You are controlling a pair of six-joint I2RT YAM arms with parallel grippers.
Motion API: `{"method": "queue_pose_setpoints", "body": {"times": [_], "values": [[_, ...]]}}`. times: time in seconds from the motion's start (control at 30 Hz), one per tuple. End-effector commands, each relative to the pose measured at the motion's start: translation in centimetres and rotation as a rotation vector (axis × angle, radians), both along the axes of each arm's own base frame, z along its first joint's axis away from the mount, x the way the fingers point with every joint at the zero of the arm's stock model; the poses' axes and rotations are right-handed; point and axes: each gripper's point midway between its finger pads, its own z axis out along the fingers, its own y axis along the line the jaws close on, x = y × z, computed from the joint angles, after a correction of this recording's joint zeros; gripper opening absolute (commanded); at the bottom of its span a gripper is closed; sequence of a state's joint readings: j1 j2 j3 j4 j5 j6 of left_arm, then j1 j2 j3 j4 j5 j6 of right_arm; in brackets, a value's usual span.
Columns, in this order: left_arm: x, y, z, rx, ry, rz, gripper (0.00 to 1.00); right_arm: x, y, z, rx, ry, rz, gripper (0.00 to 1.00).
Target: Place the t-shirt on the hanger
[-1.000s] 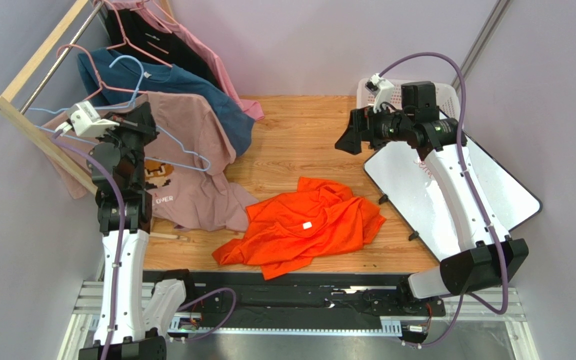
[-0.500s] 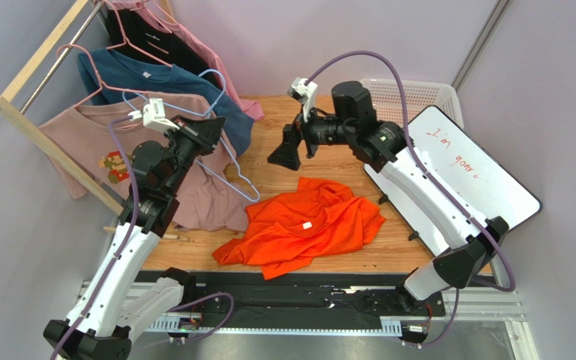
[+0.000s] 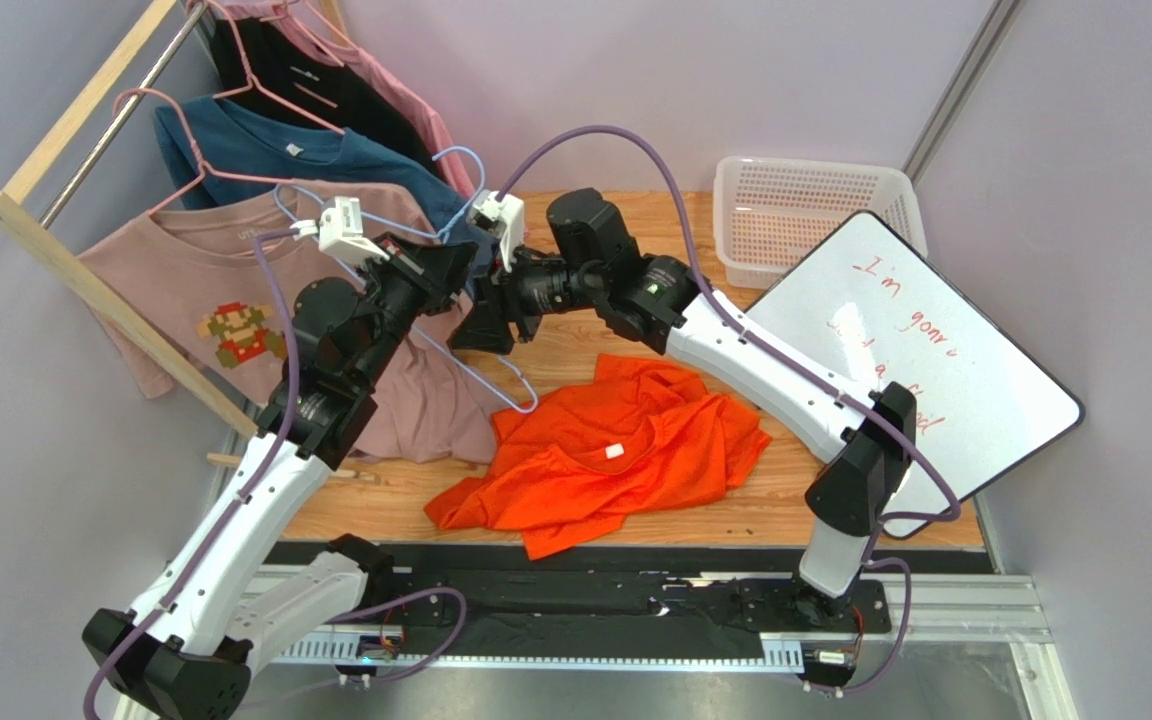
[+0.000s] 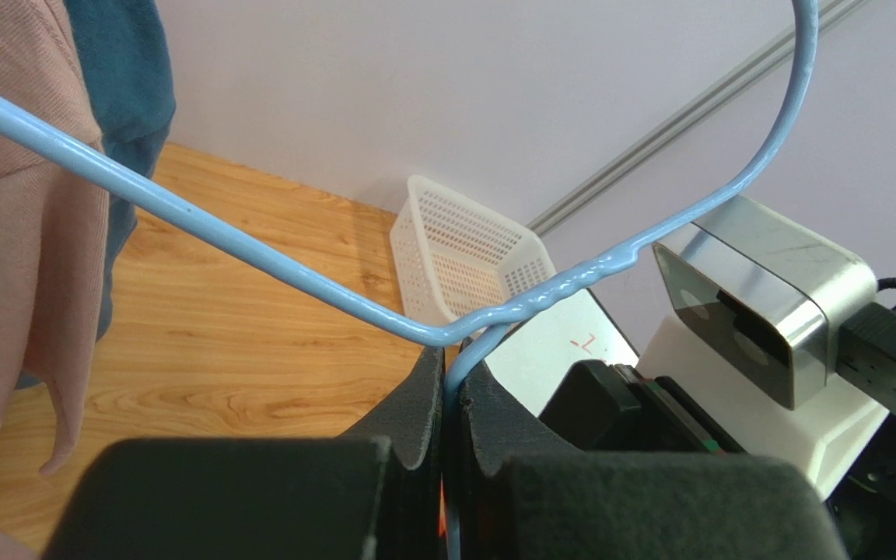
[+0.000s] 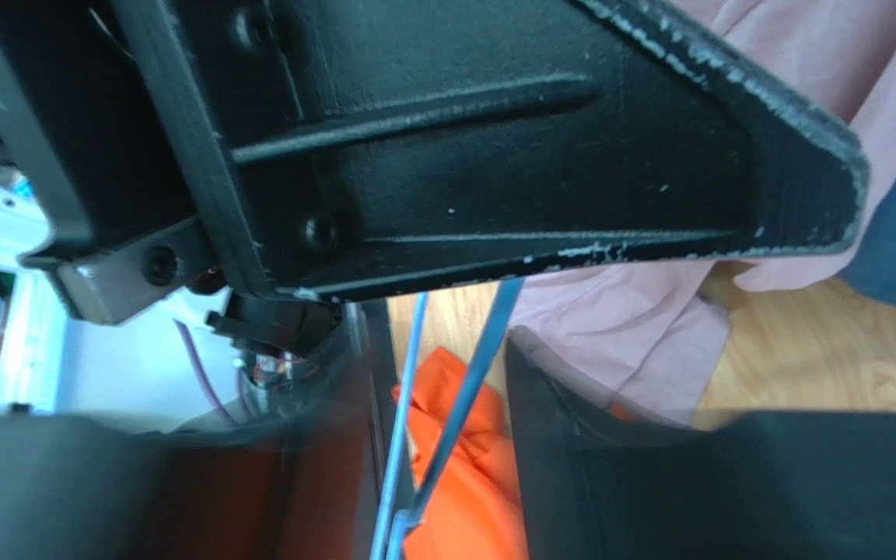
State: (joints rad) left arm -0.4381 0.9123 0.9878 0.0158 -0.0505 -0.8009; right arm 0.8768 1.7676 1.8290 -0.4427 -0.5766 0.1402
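**Hanger in the air between both arms, shirt waiting on the table**

Your left pincer is clamped tight on the hanger, right at the twisted neck below the hook. That holds the blue wire up over the far left part of the table. Your right pincer sits just beside it. Its jaws stand apart astride the wire with a gap on either side, so nothing is pinched there yet.

The t-shirt lies well below all this, a crumpled orange heap in the middle of the table with its white neck label facing up. Neither arm touches it.

The hanger looks light, thin and springy, and I'd expect it to swing around a single pinch point. The coated wire looks slick too, so a second hold on a shoulder or the bottom bar, away from the neck, should steady it.

The shirt is soft and floppy, and it will drape and bunch wherever you lift it. Your best hold is likely the collar by that label. From there the neck opening can spread for a hanger shoulder to slide in.
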Motion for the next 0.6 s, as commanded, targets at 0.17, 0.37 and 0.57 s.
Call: {"method": "queue_pose_setpoints", "body": {"times": [0.17, 0.37, 0.57], "values": [[-2.9, 0.3, -0.4, 0.13, 0.001, -0.065, 0.38, 0.5, -3.3, 1.9, 0.039, -0.028, -0.035, 0.0], [-8.7, -0.3, -3.7, 0.492, -0.088, -0.321, 0.99, 2.5, -12.4, 0.9, -0.03, -0.121, -0.122, 0.0], [-15.0, -0.2, -8.6, 0.874, -0.199, -0.7, 0.99, 0.2, -20.7, -4.6, -0.282, -0.259, -0.039, 0.0]]}}
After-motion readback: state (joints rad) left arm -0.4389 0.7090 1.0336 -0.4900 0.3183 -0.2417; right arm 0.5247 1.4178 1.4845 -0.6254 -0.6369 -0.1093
